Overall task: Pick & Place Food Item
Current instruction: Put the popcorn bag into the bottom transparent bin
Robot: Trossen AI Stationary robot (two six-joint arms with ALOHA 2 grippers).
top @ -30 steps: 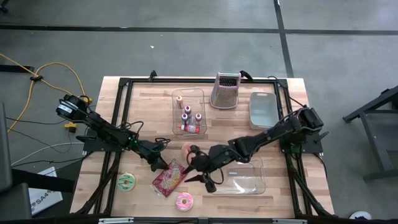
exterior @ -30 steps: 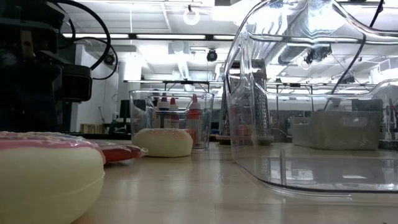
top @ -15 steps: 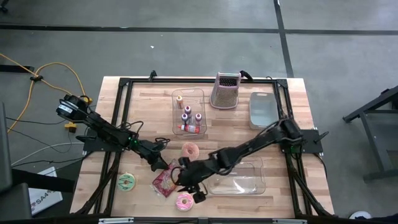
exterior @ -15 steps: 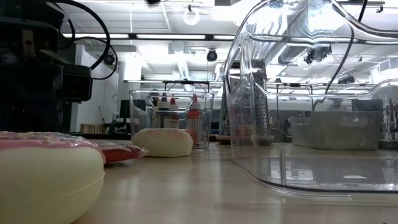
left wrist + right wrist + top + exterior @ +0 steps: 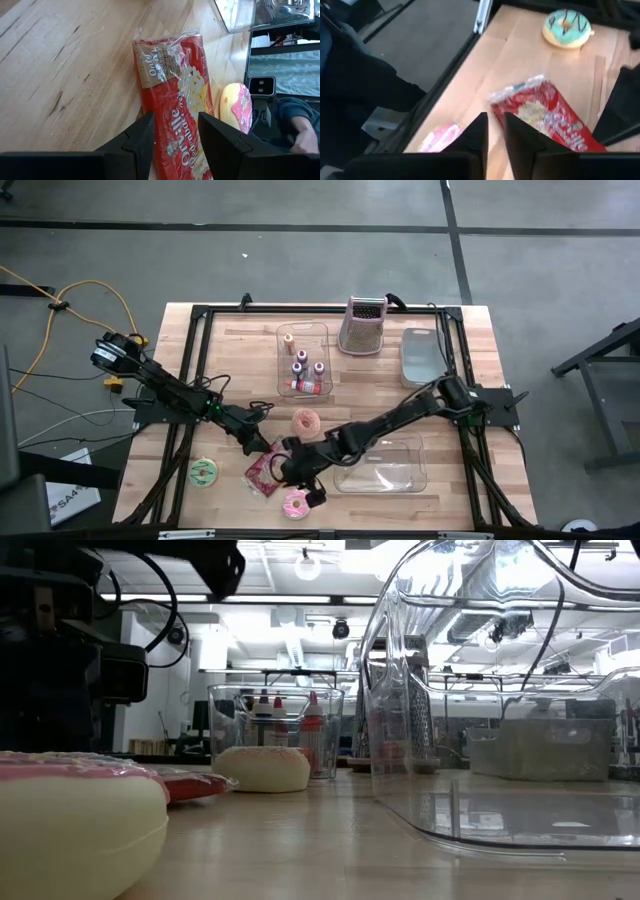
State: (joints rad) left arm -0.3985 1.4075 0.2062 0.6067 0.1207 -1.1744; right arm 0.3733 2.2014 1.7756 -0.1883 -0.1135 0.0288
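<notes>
So the right gripper is stretched way across the table and hangs right over the red popcorn bag, fingers pinched down to a thin gap with nothing between them, bag lying flat under it. The left gripper sits just at the far-left edge of that same bag, fingers parted and empty. Counting the food: one popcorn bag and three donuts, a pink one at the near edge, a green one left of the bag, and a pale sprinkled one mid-table. Two clear bins: an empty one just right of the right gripper, and a far one with about five small bottles. Also one metal grater and one grey open bin at the far side. Most open wood is the far-left part of the table.
</notes>
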